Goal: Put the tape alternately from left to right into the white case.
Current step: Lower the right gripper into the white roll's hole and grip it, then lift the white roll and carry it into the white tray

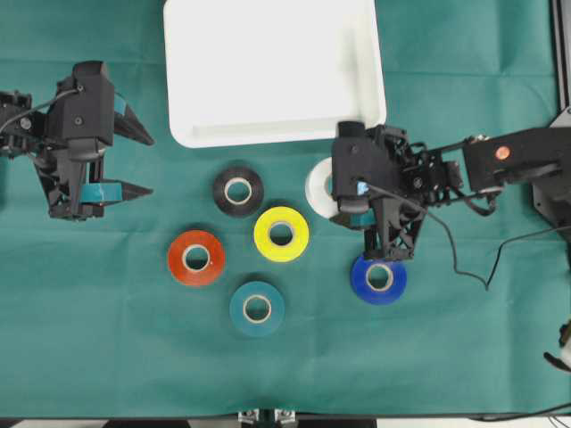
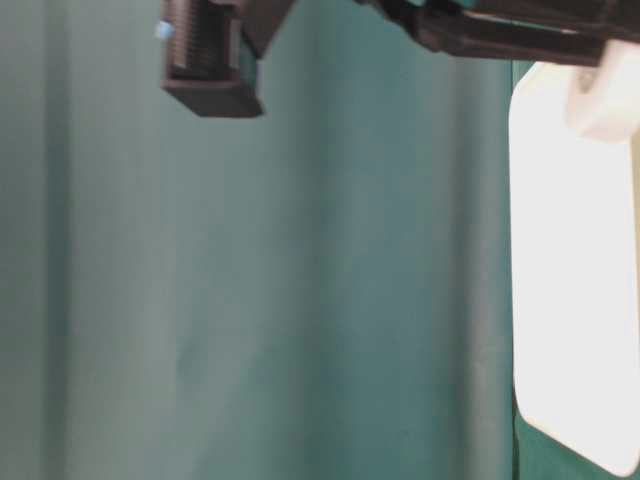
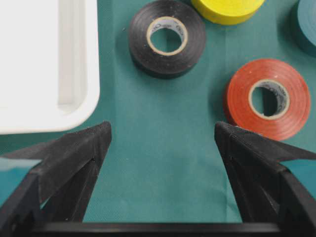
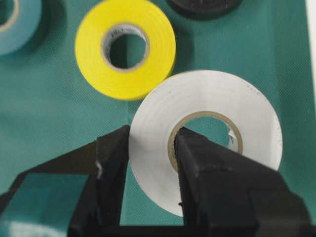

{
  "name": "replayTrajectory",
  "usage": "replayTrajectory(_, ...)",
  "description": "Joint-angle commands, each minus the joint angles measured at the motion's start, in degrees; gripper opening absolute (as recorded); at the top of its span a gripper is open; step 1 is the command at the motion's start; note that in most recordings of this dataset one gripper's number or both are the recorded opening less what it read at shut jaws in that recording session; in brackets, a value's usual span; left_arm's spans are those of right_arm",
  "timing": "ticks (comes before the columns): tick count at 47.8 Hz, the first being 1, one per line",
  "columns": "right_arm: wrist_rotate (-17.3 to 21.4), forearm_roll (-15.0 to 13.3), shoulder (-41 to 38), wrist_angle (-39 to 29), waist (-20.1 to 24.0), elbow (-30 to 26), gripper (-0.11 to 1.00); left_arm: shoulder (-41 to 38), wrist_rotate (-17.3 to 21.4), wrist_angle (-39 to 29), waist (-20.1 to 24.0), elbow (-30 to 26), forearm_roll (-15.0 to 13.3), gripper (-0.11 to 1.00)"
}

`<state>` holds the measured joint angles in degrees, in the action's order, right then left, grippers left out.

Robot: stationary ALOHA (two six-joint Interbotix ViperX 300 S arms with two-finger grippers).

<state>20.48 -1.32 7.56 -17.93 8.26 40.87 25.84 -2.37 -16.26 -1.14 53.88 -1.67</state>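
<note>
— Cloth first: what covered the table?

— Green cloth [image 1: 107, 357] covered the whole surface. On it, at the top middle of the overhead view, lay the white case [image 1: 268, 125], flat, with nothing inside it that I could see. The table-level view showed only its pale edge at the right, blurred.

— And the arms?

— The left gripper [image 1: 134, 163] sat at the left, well apart from the rolls, its jaws spread wide with only cloth between them. The left wrist view showed the fingers [image 3: 74, 158] on either side of bare cloth, the case corner ahead on the left. The right gripper [image 4: 148, 163] was just below the case's lower right corner, clenched on the white roll [image 4: 217, 108]: one finger inside the core, the other on the outer wall, pinching the roll's side.

— Was the roll off the cloth?

— I could not tell for certain. It sat just beside the yellow roll [image 1: 281, 234], their edges overlapping in the right wrist view.

— The other rolls?

— The black roll [image 1: 238, 191] lay below the case, the orange-red roll [image 1: 196, 258] lower left of it, the teal roll [image 1: 257, 308] lowest, and the blue roll [image 1: 378, 278] just under the right gripper. All lay flat, outside the case.
</note>
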Motion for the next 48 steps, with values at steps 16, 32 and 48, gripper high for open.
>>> replayTrajectory(16,-0.09,-3.69,1.14,1.05,-0.97,-1.85,0.28,0.53,0.0,0.26,0.09,-0.62,-0.09,0.54)
replayTrajectory(32,-0.09,-12.13,-2.99,3.6,-10.11,-4.31,0.28,0.44,0.0,0.26,0.09,-0.7,-0.09,0.54)
replayTrajectory(48,-0.35,-16.08,-4.39,3.78,-22.15,-4.75,0.28,0.35,0.09,0.53,0.09,-0.7,-0.09,0.54)
